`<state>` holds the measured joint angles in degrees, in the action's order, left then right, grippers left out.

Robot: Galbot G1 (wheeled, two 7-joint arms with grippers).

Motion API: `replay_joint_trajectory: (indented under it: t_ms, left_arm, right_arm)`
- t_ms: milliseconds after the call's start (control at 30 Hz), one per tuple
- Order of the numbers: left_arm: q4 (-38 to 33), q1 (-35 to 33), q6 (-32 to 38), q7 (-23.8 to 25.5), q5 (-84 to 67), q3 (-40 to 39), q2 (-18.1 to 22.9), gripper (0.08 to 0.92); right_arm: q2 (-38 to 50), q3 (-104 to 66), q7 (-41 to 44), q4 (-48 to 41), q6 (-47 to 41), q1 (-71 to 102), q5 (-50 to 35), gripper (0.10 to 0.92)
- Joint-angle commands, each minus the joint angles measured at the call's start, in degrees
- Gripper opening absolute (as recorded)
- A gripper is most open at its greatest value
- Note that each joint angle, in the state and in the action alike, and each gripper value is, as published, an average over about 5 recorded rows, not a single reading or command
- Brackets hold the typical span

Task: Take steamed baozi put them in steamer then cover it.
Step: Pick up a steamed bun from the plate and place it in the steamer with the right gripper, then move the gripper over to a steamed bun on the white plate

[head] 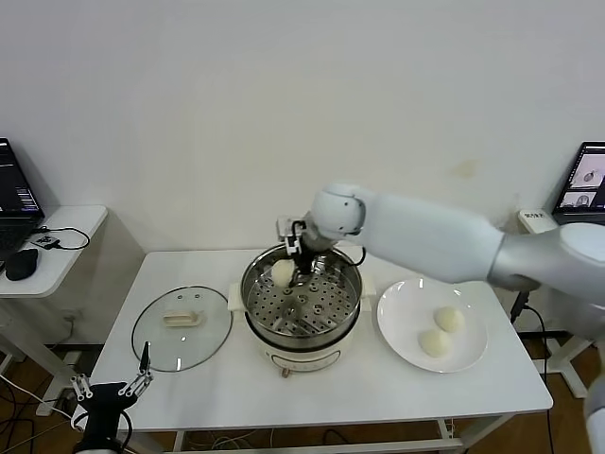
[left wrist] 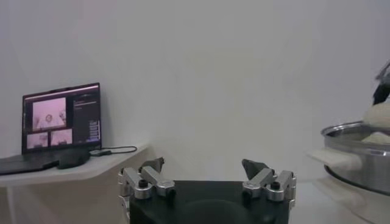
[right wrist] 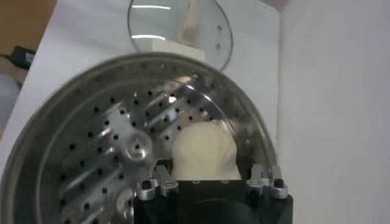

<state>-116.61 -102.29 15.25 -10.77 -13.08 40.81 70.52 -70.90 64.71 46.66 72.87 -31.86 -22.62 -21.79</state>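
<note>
The steamer (head: 253, 301) stands mid-table, uncovered, and also shows in the left wrist view (left wrist: 359, 159). One baozi (head: 283, 272) is held over its perforated tray (right wrist: 91, 140), toward the far-left wall. My right gripper (head: 302, 253) grips that baozi (right wrist: 204, 149), with a finger on either side. Two more baozi (head: 449, 319) (head: 435, 342) sit on the white plate (head: 402, 312) to the right. A fourth is not visible. The glass cover (head: 181, 326) lies flat left of the steamer, and shows in the right wrist view (right wrist: 180, 24). My left gripper (head: 109, 383) is parked at the table's front-left corner, open and empty (left wrist: 207, 173).
A side table (head: 66, 236) with a laptop, mouse and cables stands at the left. Another screen (head: 588, 178) is at the far right. A white wall runs behind the table. My right arm stretches over the plate's far side.
</note>
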Motion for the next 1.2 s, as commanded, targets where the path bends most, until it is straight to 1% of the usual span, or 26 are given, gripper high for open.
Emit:
replay_joint_trajectory:
  t_ms: [33, 533, 600, 700, 800, 967, 1200]
  left_arm:
    - [0.2, 0.04, 0.03, 0.02, 0.12, -0.1, 0.14, 0.823]
    - [0.5, 0.47, 0.09, -0.05, 0.1, -0.42, 0.15, 0.823]
    - [0.45, 0.46, 0.08, -0.05, 0.1, -0.42, 0.17, 0.823]
    - [0.44, 0.43, 0.08, -0.06, 0.12, -0.44, 0.07, 0.823]
    - [0.47, 0.51, 0.07, -0.07, 0.1, -0.45, -0.05, 0.823]
    - [0.75, 0.47, 0.19, -0.11, 0.01, -0.35, -0.52, 0.823]
    - [1.48, 0.54, 0.29, -0.16, -0.31, 0.19, -1.8, 0.823]
  right_arm:
    - [-4.91, -0.55, -1.86, -4.3, -1.19, 3.94, 0.54, 0.653]
    - [-4.76, -0.28, -1.06, -4.17, -1.28, 4.21, -0.02, 0.665]
    - [-4.52, -0.48, -1.23, -3.86, -1.16, 4.19, -0.45, 0.691]
    - [-3.58, -0.53, -1.05, -2.66, -1.31, 3.39, -0.9, 0.765]
    - [-1.82, -0.5, -0.75, -0.85, -1.52, 1.41, -1.96, 0.812]
    - [4.46, 0.53, 2.85, 4.13, 0.31, -6.2, -2.94, 0.822]
    - [20.87, 5.12, 12.54, 16.62, 8.19, -17.34, 0.69, 0.823]
